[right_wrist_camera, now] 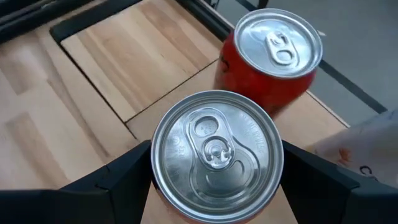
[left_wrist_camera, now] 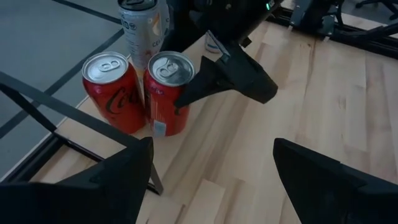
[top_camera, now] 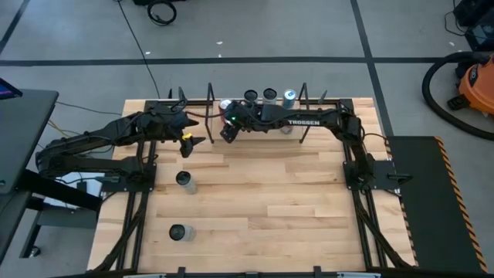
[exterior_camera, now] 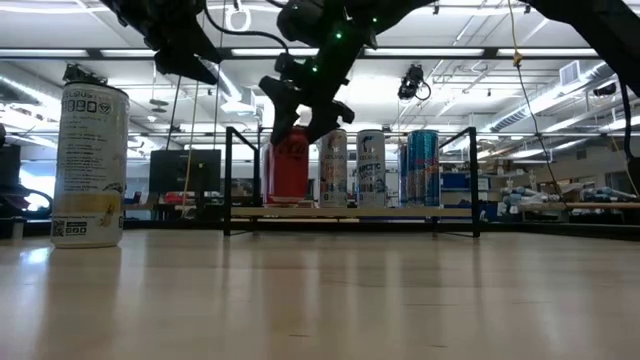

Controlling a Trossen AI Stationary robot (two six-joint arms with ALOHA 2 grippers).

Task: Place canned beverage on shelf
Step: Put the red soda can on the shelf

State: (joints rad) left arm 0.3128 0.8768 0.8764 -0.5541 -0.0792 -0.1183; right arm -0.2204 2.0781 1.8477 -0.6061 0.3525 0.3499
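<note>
Right gripper [right_wrist_camera: 214, 165] sits closed around a red can [left_wrist_camera: 166, 93] just below its rim, the can at the shelf's [exterior_camera: 350, 212] left end, touching or just beside a second red can [left_wrist_camera: 113, 90]; whether it already rests on the platform we cannot tell. We judge it a rigid, smooth, thin-walled cylinder, likely slippery and dentable, best held mid-body across its width. Largest to smallest around it: the wood surface [top_camera: 262, 193], the idle left gripper [top_camera: 187, 141] open nearby, four taller cans shelved, two spare cans [top_camera: 184, 181] well apart.
</note>
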